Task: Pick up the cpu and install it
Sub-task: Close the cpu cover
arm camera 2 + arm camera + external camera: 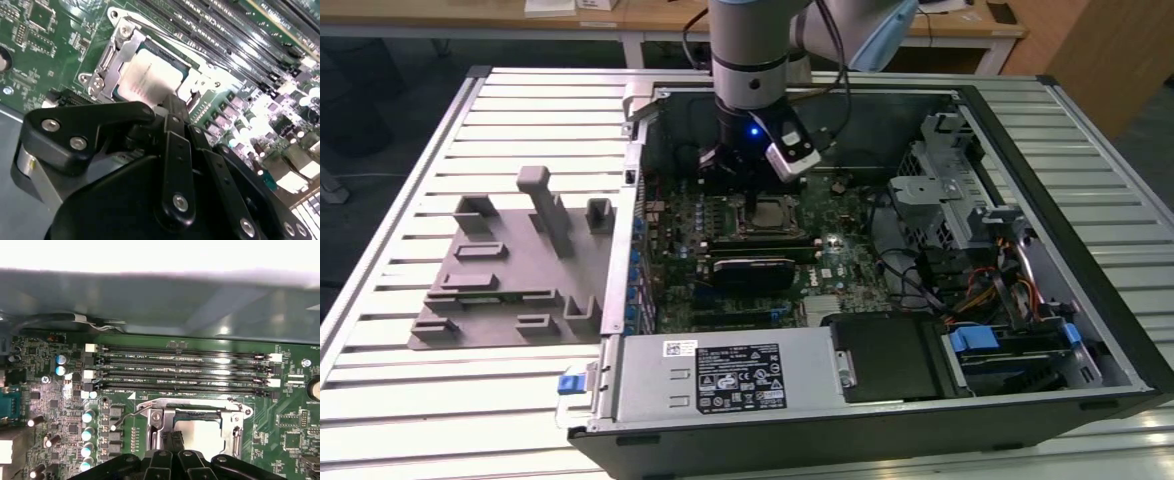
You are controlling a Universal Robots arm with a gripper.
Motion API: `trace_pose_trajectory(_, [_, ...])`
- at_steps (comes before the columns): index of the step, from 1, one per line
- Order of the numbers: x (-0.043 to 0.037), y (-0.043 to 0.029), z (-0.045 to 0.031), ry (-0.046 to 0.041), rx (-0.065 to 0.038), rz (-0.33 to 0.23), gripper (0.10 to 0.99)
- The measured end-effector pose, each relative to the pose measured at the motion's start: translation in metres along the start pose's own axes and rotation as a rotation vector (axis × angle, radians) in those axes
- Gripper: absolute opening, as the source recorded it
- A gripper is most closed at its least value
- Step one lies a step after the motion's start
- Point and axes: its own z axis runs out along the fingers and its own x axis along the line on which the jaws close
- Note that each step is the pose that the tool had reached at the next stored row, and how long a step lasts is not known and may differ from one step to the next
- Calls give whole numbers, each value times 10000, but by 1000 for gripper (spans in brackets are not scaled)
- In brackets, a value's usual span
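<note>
The cpu [771, 213] is a small silvery square lying flat in the motherboard socket inside the open computer case. In both wrist views its pale metal top [150, 75] [205, 432] sits inside the socket's metal frame [107, 57]. My gripper [751, 192] hangs straight down from the arm over the socket. Its black fingers [175, 107] [176, 442] stand close together at the cpu's left edge, shut with nothing visible between them. Whether the tips touch the chip I cannot tell.
The socket's thin wire lever [127, 415] sticks out beside the frame, and several memory slots [185, 370] run behind it. A black block [750, 268], power supply [720, 375] and drive cage [947, 190] crowd the case. A grey fixture tray [507, 270] lies at the exterior view's left.
</note>
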Motion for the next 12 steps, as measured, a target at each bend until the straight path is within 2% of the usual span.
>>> trace_pose_trajectory(3, [-2,-1,-37,0,1,-1,106])
trace_pose_trajectory(7, [0,-1,-39,-14,1,0,106])
trace_pose_trajectory(12, [0,-5,-36,-256,15,12,106])
